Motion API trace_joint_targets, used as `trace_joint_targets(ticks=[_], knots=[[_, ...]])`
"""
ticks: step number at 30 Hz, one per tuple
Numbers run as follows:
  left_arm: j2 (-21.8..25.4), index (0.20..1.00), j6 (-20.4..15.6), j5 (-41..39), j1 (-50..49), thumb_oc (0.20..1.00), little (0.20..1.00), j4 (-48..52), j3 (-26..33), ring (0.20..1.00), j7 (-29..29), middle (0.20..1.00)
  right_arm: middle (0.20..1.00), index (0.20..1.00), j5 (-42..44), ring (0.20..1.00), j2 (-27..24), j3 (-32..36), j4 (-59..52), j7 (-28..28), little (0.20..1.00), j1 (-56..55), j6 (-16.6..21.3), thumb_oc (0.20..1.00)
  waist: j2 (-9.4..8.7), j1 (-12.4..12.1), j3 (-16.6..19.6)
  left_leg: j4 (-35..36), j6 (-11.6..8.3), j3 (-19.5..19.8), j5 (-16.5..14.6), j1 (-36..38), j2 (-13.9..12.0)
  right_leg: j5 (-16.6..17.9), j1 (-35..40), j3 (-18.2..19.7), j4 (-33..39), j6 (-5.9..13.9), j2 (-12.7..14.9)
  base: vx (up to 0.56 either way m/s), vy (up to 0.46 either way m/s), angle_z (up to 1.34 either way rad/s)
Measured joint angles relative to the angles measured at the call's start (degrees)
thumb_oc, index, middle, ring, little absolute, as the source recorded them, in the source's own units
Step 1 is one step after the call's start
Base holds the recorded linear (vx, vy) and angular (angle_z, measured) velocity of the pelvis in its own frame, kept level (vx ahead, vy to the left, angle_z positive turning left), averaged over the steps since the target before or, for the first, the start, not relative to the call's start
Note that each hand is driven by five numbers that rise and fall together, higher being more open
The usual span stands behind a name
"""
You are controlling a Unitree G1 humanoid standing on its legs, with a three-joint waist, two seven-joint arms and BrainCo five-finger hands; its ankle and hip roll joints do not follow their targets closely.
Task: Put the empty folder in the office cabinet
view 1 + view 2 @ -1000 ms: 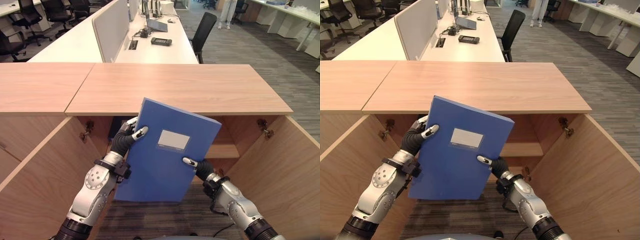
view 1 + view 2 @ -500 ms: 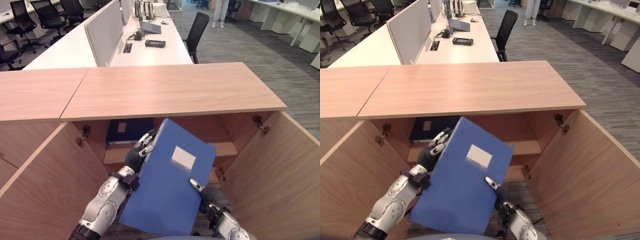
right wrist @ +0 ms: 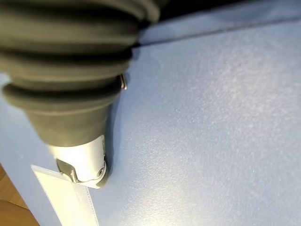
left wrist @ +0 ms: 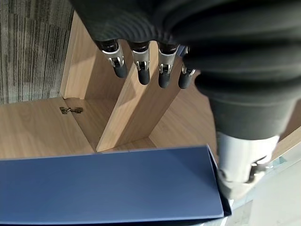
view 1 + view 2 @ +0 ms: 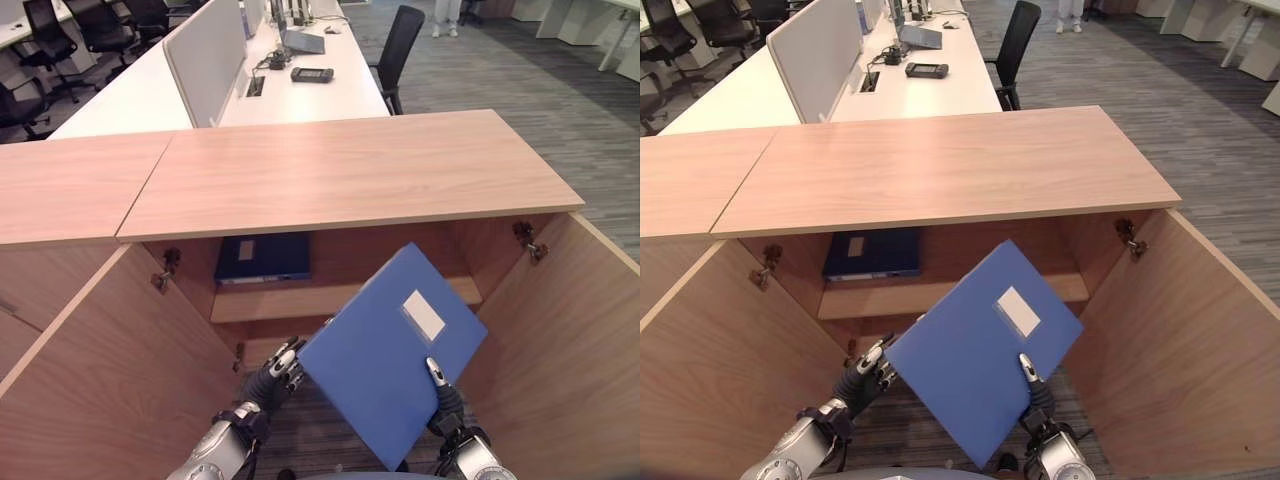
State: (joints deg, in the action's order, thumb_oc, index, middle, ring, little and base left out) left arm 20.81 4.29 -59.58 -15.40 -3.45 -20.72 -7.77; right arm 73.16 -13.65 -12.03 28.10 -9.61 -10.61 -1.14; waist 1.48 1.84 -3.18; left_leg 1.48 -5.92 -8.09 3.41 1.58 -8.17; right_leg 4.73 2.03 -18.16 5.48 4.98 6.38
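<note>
We hold the folder (image 5: 390,350) tilted before the open cabinet (image 5: 340,190), its upper end toward the shelf (image 5: 300,300). Right hand (image 5: 440,385) pinches its edge; left hand (image 5: 275,370) fingers straight, touching its corner.

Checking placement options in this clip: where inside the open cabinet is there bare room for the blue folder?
The shelf is bare from the dark folder across to the right wall. That dark folder crowds the shelf's left end. The blue folder, held by the right hand, fronts the lower opening.
</note>
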Motion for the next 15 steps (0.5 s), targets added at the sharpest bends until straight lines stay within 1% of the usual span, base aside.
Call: trace_joint_targets(ticks=[1, 2, 3, 4, 5, 6, 7, 8, 9, 11, 12, 13, 14, 15], knots=[[-0.5, 1.0, -0.1, -0.8, 0.5, 1.0, 1.0, 0.0, 0.0, 1.0, 0.0, 1.0, 0.2, 0.2, 0.0, 0.2, 0.6, 0.5, 0.8, 0.2, 0.2, 1.0, 0.2, 0.2, -0.49, -0.5, -1.5, -2.8, 0.06, 0.8, 0.0, -1.6, 0.0, 0.0, 0.0, -0.3, 0.0, -0.02, -0.3, -0.02, -0.078, 0.3], [-1.0, 1.0, -0.1, -1.0, 0.1, 1.0, 1.0, -0.1, 0.0, 1.0, -0.1, 1.0, 0.2, 0.2, 0.0, 0.2, 0.5, 0.5, 1.3, 0.2, 0.2, 1.8, 0.4, 0.2, 0.1, -1.5, -2.3, -4.7, -0.07, 0.7, 0.1, -2.8, -0.7, -0.1, -0.1, -0.2, -0.5, -0.05, -1.1, 0.03, -0.042, 0.28], [-1.5, 1.0, -0.3, -1.4, 0.6, 1.0, 1.0, -1.2, 0.1, 1.0, 0.0, 1.0, 0.2, 0.2, 0.0, 0.2, 0.6, 1.0, 1.5, 0.3, 0.2, 2.6, 0.5, 0.2, -0.32, -1.1, -3.4, -9.9, -0.24, 0.9, 0.2, -6.3, -0.7, -0.8, -0.6, 0.0, -0.9, -1.12, -0.7, 0.08, 0.02, 0.4], [-1.7, 1.0, -0.3, -1.5, 1.7, 1.0, 1.0, -2.2, 0.0, 1.0, 0.4, 1.0, 0.2, 0.2, 0.0, 0.2, 0.8, 1.4, 1.5, 0.4, 0.2, 3.2, 0.6, 0.2, -1.1, -1.3, -5.2, -15.6, -1.39, 0.4, 1.6, -9.7, -0.5, -1.0, -0.2, -0.5, -0.7, -1.65, 0.3, 0.11, 0.041, 0.47], [-1.9, 1.0, 0.0, -1.5, 1.1, 1.0, 1.0, -2.8, -0.1, 1.0, 0.6, 1.0, 0.2, 0.2, 0.0, 0.2, 0.9, 1.3, 1.5, 0.5, 0.2, 3.2, 0.5, 0.2, -2.19, -2.4, -5.9, -16.3, -1.26, -1.4, 1.2, -11.6, 0.0, -1.2, 0.2, -0.6, -0.1, -2.3, 1.1, 0.17, 0.096, 0.34], [-2.0, 1.0, 0.2, -1.5, 0.7, 1.0, 1.0, -3.8, -0.1, 1.0, 0.6, 1.0, 0.2, 0.2, 0.0, 0.2, 0.8, 1.2, 1.5, 0.5, 0.2, 3.3, 0.5, 0.2, -2.34, -2.7, -6.0, -11.3, -0.72, -3.4, 0.7, -11.0, 1.8, -1.3, 0.1, -0.8, -0.1, -2.51, 2.5, 0.13, 0.084, 0.17], [-2.1, 1.0, 0.2, -1.5, 0.6, 1.0, 1.0, -4.0, 0.0, 1.0, 0.7, 1.0, 0.2, 0.2, 0.0, 0.2, 0.6, 1.2, 1.6, 0.5, 0.2, 3.6, 0.5, 0.2, -1.99, -2.6, -6.0, -7.5, -0.86, -4.2, 0.7, -11.2, 3.2, -1.4, -0.1, -0.8, 0.0, -2.57, 3.3, 0.14, 0.1, 0.11], [-3.1, 1.0, 0.0, -2.5, 0.8, 1.0, 1.0, -5.4, 0.5, 1.0, 0.6, 1.0, 0.2, 0.2, -0.1, 0.2, 0.5, 1.2, 1.8, 0.5, 0.2, 4.1, 0.5, 0.2, -1.88, -2.4, -5.9, -4.8, -1.06, -4.3, 0.8, -11.0, 4.5, -1.4, -1.0, -0.5, -0.1, -2.62, 4.0, 0.17, 0.134, -0.07], [-4.1, 1.0, 0.1, -2.7, 1.3, 1.0, 1.0, -7.0, 0.5, 1.0, 0.9, 1.0, 0.2, 0.2, -0.1, 0.2, 0.4, 1.2, 1.8, 0.5, 0.2, 4.6, 0.5, 0.2, -1.56, -2.6, -6.2, -3.5, -1.01, -4.1, 0.7, -11.3, 5.1, -1.4, -1.4, 0.4, 0.0, -2.6, 4.2, 0.24, 0.182, -0.26], [-5.7, 1.0, 0.7, -3.5, 1.3, 1.0, 1.0, -7.7, 0.3, 1.0, 1.1, 1.0, 0.2, 0.2, 0.0, 0.2, 0.9, 1.5, 3.8, 0.6, 0.2, 5.7, 0.5, 0.2, 0.35, -2.5, -6.3, 2.5, -0.86, -2.5, 0.7, -8.2, 5.0, -1.1, -2.0, 1.8, -0.1, -2.16, 3.1, 0.26, 0.213, -0.43], [-5.8, 1.0, 0.7, -4.2, 1.2, 1.0, 1.0, -7.6, 0.2, 1.0, 1.1, 1.0, 0.2, 0.2, 0.0, 0.2, 1.0, 2.2, 5.1, 0.6, 0.2, 5.7, 0.4, 0.2, 1.24, -2.7, -6.2, 3.2, -0.04, -2.2, 0.1, -6.3, 4.7, -1.0, -1.9, 2.9, -0.1, -1.88, 2.5, 0.17, 0.164, -0.63], [-5.8, 1.0, 0.8, -4.6, 0.4, 1.0, 1.0, -7.5, -0.1, 1.0, 1.2, 1.0, 0.2, 0.2, 0.0, 0.2, 0.8, 2.4, 6.1, 0.7, 0.2, 5.6, 0.4, 0.2, 2.52, -2.9, -5.6, 4.1, 1.13, -2.2, -0.3, -4.0, 4.1, -0.4, -1.5, 3.4, -0.1, -0.67, 1.8, 0.16, 0.236, -0.56], [-5.4, 1.0, 0.8, -4.9, 0.1, 1.0, 1.0, -7.3, 0.1, 1.0, 1.5, 1.0, 0.2, 0.2, 0.0, 0.2, 1.3, 2.4, 6.2, 0.8, 0.2, 4.7, 0.5, 0.2, 2.3, -2.6, -5.3, 3.6, 2.05, -3.2, 1.5, -4.2, 4.5, -0.4, -1.4, 4.2, 0.0, 0.67, 2.1, 0.16, 0.235, -0.47], [-4.4, 1.0, 0.7, -5.1, -0.3, 1.0, 1.0, -6.3, 0.4, 1.0, 1.8, 1.0, 0.2, 0.2, 0.0, 0.2, 2.3, 2.6, 6.3, 0.9, 0.2, 3.7, 0.3, 0.2, 1.32, -2.5, -4.9, 3.5, 2.19, -4.6, 1.6, -4.3, 5.1, -0.6, -1.5, 4.9, -0.2, 1.13, 3.0, 0.16, 0.264, -0.31]])
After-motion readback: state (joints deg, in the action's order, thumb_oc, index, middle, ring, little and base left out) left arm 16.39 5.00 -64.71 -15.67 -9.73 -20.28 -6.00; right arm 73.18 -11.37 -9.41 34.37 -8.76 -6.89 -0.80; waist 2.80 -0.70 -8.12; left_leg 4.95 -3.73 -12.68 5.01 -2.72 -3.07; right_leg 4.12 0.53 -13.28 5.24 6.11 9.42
